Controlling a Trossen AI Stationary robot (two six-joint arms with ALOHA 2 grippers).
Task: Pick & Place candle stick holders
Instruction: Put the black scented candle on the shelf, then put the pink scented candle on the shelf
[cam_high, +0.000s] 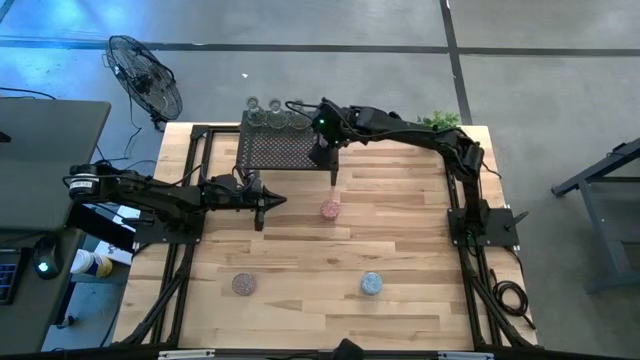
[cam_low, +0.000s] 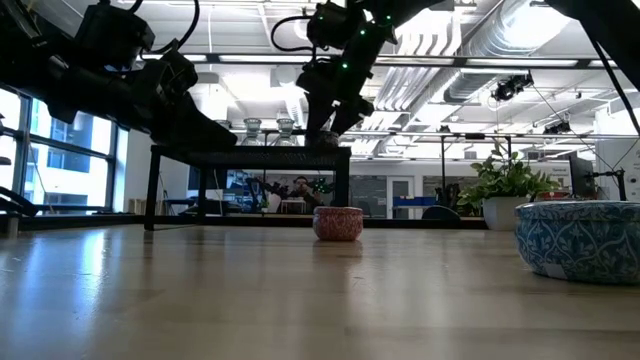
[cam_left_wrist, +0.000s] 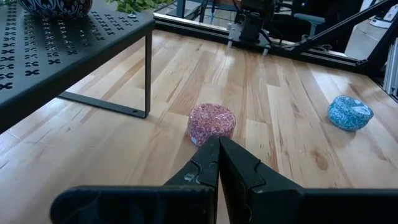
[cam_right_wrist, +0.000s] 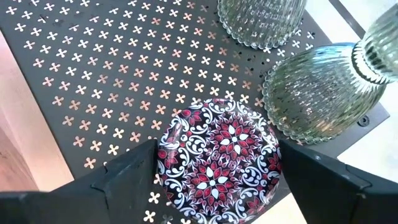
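A pale, smooth, faintly glossy planked wooden table (cam_high: 300, 300) is seen bearing a matt black perforated metal rack (cam_right_wrist: 93, 74), on which glossy clear ribbed glass cups (cam_right_wrist: 311, 99) and a glossy red-and-black patterned round holder (cam_right_wrist: 217, 155) are set.

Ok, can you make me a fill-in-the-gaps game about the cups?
The left gripper is ___.
The red-patterned cup sits on the black ___.
On the bare table stand ___ cups.
The cup nearest the left gripper is ___.
Missing: shut, rack, three, pink.
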